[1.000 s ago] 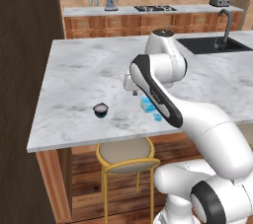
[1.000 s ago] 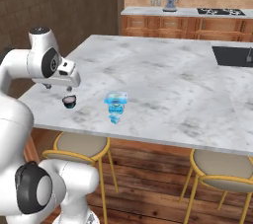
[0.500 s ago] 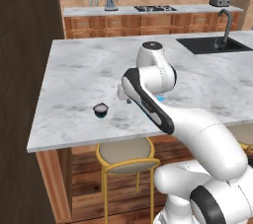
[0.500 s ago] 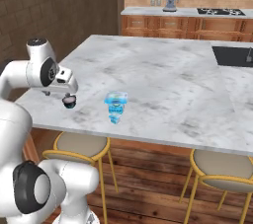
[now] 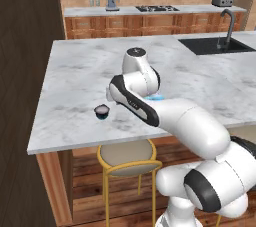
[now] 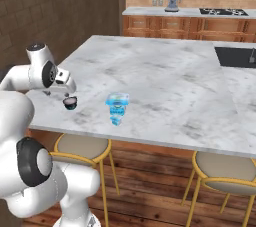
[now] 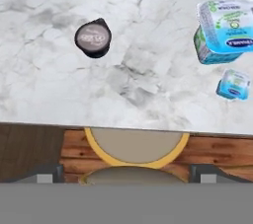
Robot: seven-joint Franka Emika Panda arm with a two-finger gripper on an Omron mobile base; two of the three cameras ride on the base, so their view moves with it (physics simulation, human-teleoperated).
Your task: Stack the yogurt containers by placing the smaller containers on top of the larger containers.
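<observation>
A white robot arm reaches over the near edge of a grey-veined marble island counter [image 5: 75,76] in a kitchen. Its gripper [image 6: 67,90] hangs above the counter, well above and short of a small dark round cup [image 7: 93,37] with a pale lid, not touching it. The jaws stand wide apart and hold nothing. The dark cup [image 5: 102,112] sits alone near the counter's front edge. Well apart from it stands the squarish light-blue tub [image 7: 225,32] with a white rim, and just beside that, closer to the counter edge, the tiny light-blue cup [image 7: 233,84]; from the right base view the two blue containers [image 6: 117,106] overlap, so whether they touch is unclear. A yellow-framed stool [image 5: 127,157] stands under the counter edge.
</observation>
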